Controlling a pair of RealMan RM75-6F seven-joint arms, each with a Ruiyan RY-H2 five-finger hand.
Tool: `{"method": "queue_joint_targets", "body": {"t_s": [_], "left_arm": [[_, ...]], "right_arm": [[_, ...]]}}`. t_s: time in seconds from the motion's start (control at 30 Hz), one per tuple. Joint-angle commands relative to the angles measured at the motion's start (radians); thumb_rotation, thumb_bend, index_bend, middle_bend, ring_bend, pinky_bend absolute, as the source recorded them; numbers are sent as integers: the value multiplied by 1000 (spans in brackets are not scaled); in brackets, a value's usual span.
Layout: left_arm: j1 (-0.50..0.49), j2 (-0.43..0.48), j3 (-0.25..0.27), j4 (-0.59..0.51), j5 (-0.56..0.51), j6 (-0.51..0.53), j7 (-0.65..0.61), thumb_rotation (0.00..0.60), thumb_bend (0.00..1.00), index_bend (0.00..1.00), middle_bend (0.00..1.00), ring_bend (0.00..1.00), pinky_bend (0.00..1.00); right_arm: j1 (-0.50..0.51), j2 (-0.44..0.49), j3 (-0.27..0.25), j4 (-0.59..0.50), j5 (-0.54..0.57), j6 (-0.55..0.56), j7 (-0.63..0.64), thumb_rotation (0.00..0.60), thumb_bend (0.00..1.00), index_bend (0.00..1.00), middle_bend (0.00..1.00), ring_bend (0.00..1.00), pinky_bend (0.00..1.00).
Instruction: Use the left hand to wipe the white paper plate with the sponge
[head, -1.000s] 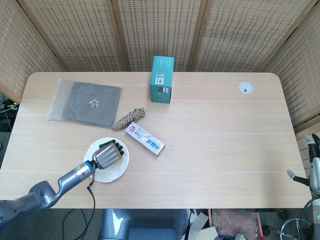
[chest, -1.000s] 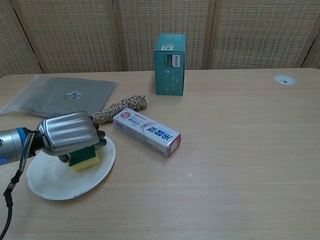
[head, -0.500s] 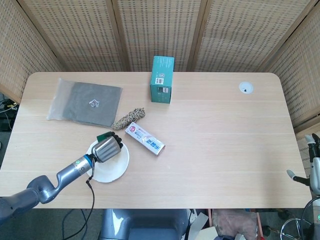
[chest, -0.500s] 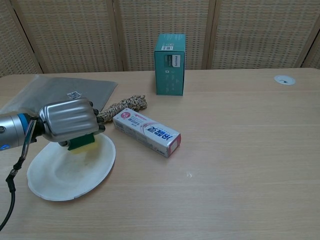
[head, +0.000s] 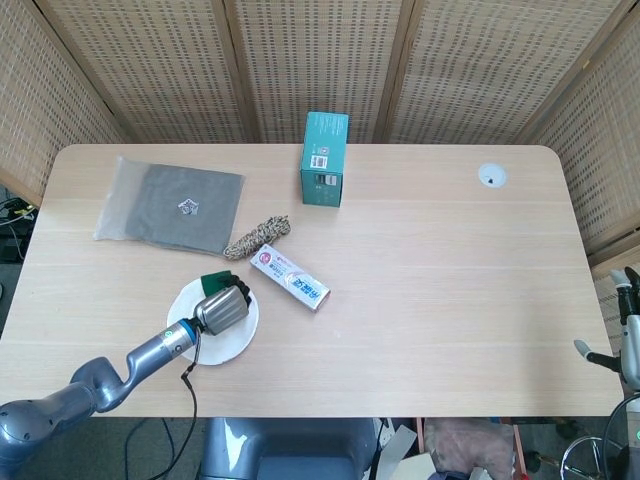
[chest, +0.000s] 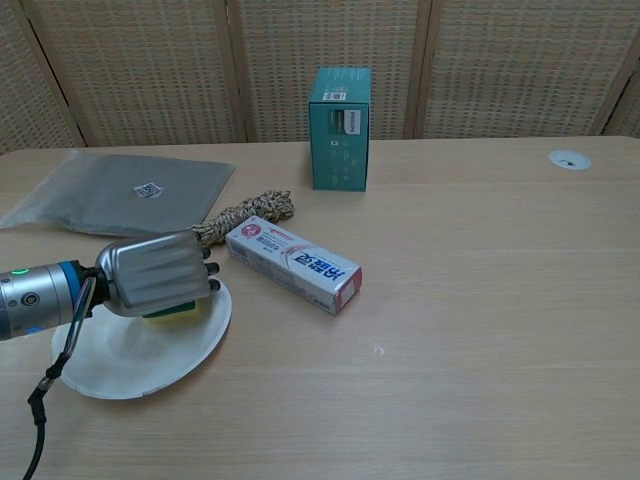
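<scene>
The white paper plate (head: 205, 343) (chest: 130, 358) lies near the table's front left. My left hand (head: 225, 308) (chest: 160, 275) holds the sponge over the far right part of the plate, palm down. In the chest view the yellow-and-green sponge (chest: 176, 314) shows under the hand, pressed against the plate. From the head view only its green edge (head: 214, 280) sticks out beyond the fingers. My right hand (head: 618, 330) shows only partly at the right edge, off the table, its fingers apart and holding nothing.
A toothpaste box (head: 289, 278) (chest: 292, 264) lies just right of the plate. A coil of rope (head: 257, 236) (chest: 240, 216) sits behind it. A grey bagged cloth (head: 172, 205) is at the back left, and a teal box (head: 325, 158) (chest: 340, 128) stands at the back centre.
The left hand slid the sponge to the plate's far rim, then back toward me and slightly right. The right hand has not moved.
</scene>
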Motion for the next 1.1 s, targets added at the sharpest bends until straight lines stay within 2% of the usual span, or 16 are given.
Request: {"method": "queue_joint_targets", "body": {"t_s": [0.03, 0.23, 0.5, 0.8, 1.0, 1.1], "left_arm": [[-1, 9, -7, -8, -1, 20, -11, 600, 457, 768, 585, 485, 541], [-12, 60, -23, -74, 10, 84, -50, 600, 458, 768, 585, 485, 541], [-9, 81, 5, -132, 27, 65, -29, 600, 458, 768, 585, 485, 541], [-5, 24, 22, -88, 25, -1, 10, 600, 457, 768, 585, 485, 541], [-3, 27, 15, -87, 26, 22, -8, 600, 458, 768, 585, 485, 541], [-7, 48, -6, -106, 20, 53, -21, 600, 458, 768, 585, 485, 541]], "right_arm": [[-1, 1, 0, -1, -1, 1, 2, 600, 0, 16, 0, 0, 0], [-3, 3, 0, -3, -2, 4, 5, 600, 0, 16, 0, 0, 0], [-3, 4, -2, -5, -5, 5, 5, 600, 0, 16, 0, 0, 0], [-2, 5, 0, -2, -1, 1, 8, 600, 0, 16, 0, 0, 0], [-3, 6, 0, -4, -1, 3, 10, 600, 0, 16, 0, 0, 0], [-4, 7, -1, -7, -3, 5, 10, 600, 0, 16, 0, 0, 0]]}}
